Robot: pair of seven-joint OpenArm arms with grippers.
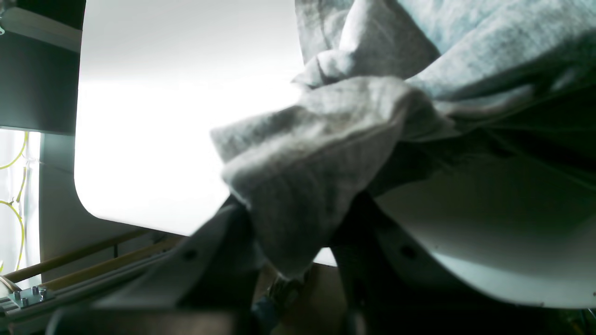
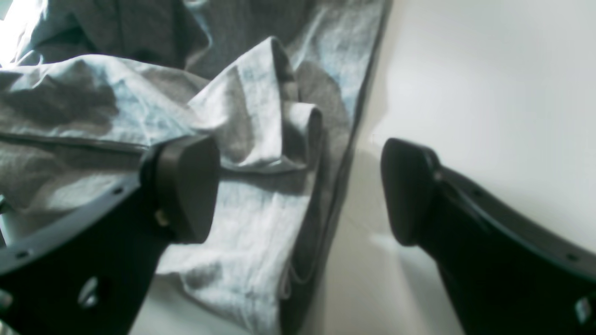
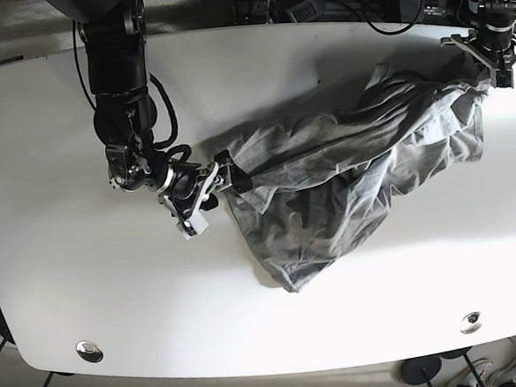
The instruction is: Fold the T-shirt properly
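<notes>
Grey T-shirt point(image 3: 346, 183) lies rumpled mid-table point(image 3: 87, 285). At its near-left hem the right gripper point(image 3: 220, 180) gapes wide — it should close squarely on that edge. Far corner: left gripper point(image 3: 494, 64) clamps fabric — lift evenly.

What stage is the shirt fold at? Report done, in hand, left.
Done: no fold shows; the T-shirt lies crumpled on the table. In hand: the left gripper is shut on a bunch of fabric; the right gripper is open at the shirt's edge. Left: flattening and every fold.
</notes>
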